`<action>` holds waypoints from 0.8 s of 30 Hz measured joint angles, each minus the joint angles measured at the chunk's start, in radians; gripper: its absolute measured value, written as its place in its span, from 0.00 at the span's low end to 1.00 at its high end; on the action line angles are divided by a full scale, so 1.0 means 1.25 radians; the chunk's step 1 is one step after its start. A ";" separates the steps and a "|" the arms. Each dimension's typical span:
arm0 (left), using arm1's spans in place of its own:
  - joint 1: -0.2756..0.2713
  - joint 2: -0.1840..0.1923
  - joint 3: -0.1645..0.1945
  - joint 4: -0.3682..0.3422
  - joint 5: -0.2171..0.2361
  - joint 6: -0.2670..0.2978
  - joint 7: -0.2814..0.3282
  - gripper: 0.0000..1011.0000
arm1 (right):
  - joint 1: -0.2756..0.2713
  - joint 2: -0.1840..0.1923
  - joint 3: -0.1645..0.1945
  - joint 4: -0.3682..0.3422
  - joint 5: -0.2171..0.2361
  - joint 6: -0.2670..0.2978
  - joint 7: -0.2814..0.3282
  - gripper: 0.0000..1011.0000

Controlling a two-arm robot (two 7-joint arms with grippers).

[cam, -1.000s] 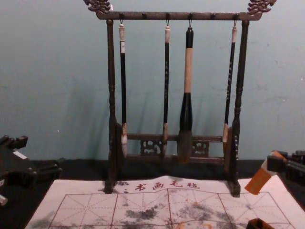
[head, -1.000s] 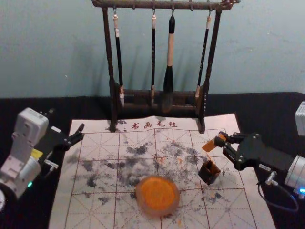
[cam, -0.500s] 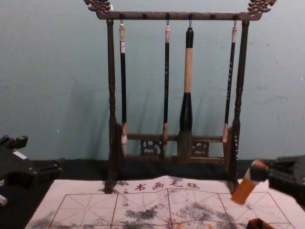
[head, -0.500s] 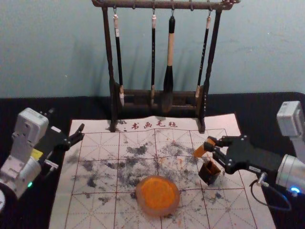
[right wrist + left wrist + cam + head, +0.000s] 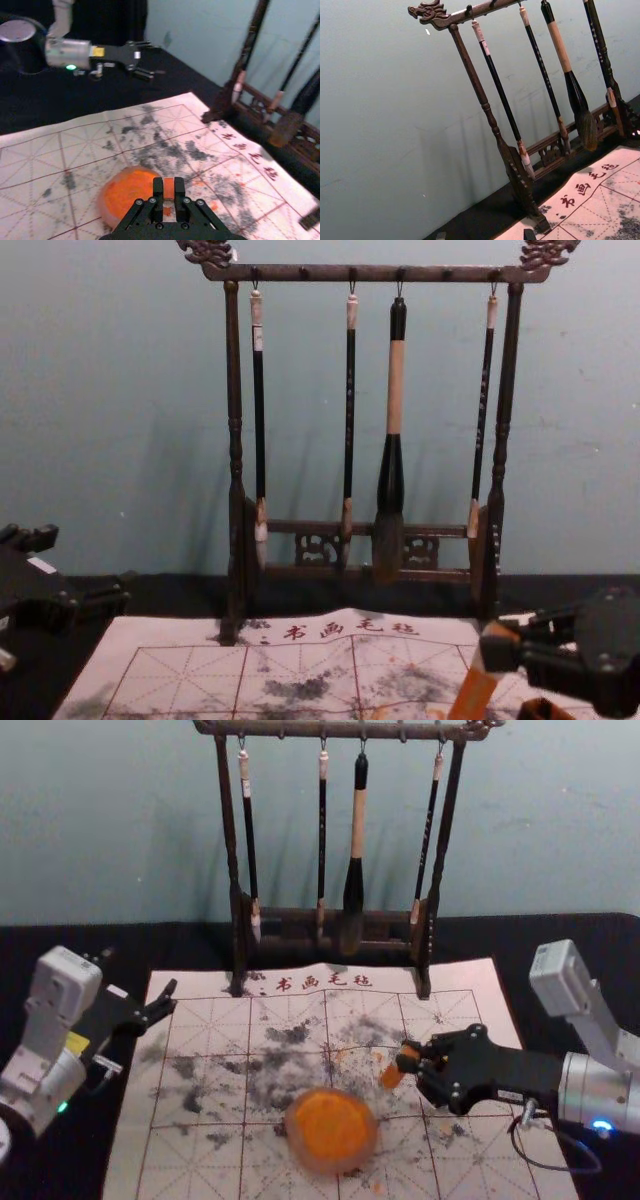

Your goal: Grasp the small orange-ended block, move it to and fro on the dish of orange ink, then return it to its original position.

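Dark polished wood on the far rack, glossy black lacquer on the fat brush's handle, bristles rough and matt, soft creased cloth in the writing mat, smooth silvery metal on the right arm's cuff

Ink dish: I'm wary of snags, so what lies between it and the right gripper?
The head view shows the block, held by the right gripper, then a strip of stained mat before the dish.
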 joint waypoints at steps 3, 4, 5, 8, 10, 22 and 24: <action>0.000 0.000 0.000 0.000 0.000 0.000 0.000 0.99 | 0.012 0.010 -0.018 -0.009 -0.007 0.007 0.014 0.08; 0.000 0.000 0.000 0.000 0.000 0.000 0.000 0.99 | 0.015 0.012 -0.023 -0.011 -0.009 0.009 0.018 0.09; 0.000 0.000 0.000 0.000 0.000 0.000 0.000 0.99 | 0.023 0.016 -0.032 -0.014 -0.012 0.013 0.026 0.09; 0.000 0.000 0.000 0.000 0.000 0.000 0.000 0.99 | 0.035 0.019 -0.046 -0.017 -0.017 0.022 0.037 0.08; 0.000 0.000 0.000 0.000 0.000 0.000 0.000 0.99 | 0.047 0.020 -0.060 -0.017 -0.023 0.030 0.045 0.08; 0.000 0.000 0.000 0.000 0.000 0.000 0.000 0.99 | 0.106 0.011 -0.137 -0.004 -0.058 0.064 0.076 0.09; 0.000 0.000 0.000 0.000 0.000 0.000 0.000 0.99 | 0.115 0.009 -0.149 0.000 -0.065 0.067 0.080 0.09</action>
